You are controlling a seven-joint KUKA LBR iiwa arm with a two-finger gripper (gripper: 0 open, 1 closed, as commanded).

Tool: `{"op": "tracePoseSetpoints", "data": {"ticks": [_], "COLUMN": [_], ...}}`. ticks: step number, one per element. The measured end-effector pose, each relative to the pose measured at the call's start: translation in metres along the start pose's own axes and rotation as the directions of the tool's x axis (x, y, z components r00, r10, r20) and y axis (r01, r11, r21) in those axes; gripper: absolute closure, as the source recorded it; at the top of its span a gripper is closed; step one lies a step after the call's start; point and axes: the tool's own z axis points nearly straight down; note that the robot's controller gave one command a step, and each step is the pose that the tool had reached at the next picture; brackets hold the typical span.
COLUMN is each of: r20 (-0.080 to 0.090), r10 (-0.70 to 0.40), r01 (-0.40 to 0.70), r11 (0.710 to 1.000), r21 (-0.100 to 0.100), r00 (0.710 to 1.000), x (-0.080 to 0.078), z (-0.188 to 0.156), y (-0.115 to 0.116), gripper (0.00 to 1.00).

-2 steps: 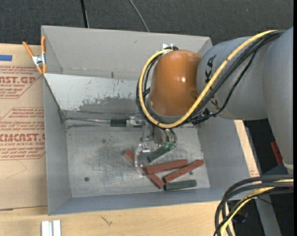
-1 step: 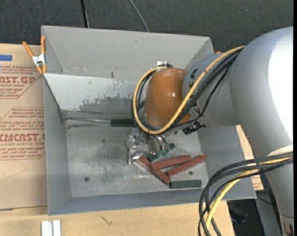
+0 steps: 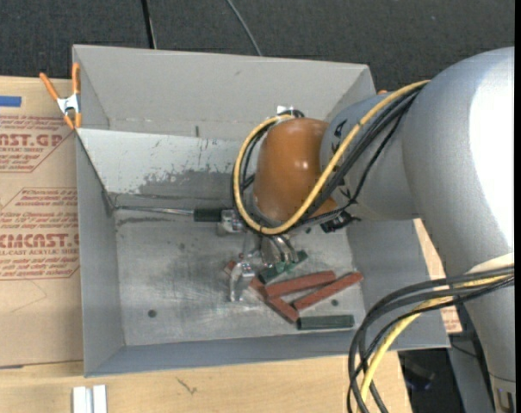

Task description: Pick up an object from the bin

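Nothing is seen lifted yet, so the pick is judged to be at the reaching stage, with the grasp and the lift left to do. The gripper [image 3: 253, 274] is placed low in the bin [image 3: 157, 317], at the left end of the brown sticks [image 3: 307, 288]. Whether the fingers are apart or together cannot be told, and nothing is seen clamped between them. 1 green scrap [image 3: 288, 265] lies just above the sticks, and 1 dark bar [image 3: 325, 322] just below them.

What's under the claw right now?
Claw sits at the end of the reddish-brown bars, a small green piece beside it. What lies directly beneath is covered by the claw itself.
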Motion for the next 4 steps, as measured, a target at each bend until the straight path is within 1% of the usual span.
{"op": "tracePoseSetpoints", "data": {"ticks": [1, 2, 3, 4], "r20": [-0.001, -0.02, -0.019, -0.001], "r10": [0.0, 0.019, 0.019, -0.009], "r01": [0.0, -0.019, -0.018, 0.009], "r11": [1.0, 1.0, 1.0, 1.0], "r21": [0.0, 0.002, 0.002, 0.003], "r00": [1.0, 1.0, 1.0, 1.0], "x": [0.0, 0.027, 0.027, -0.003], "z": [0.0, 0.0, 0.0, -0.175], "y": [0.0, -0.061, -0.061, -0.068], "gripper": [0.0, 1.0, 1.0, 1.0]}}
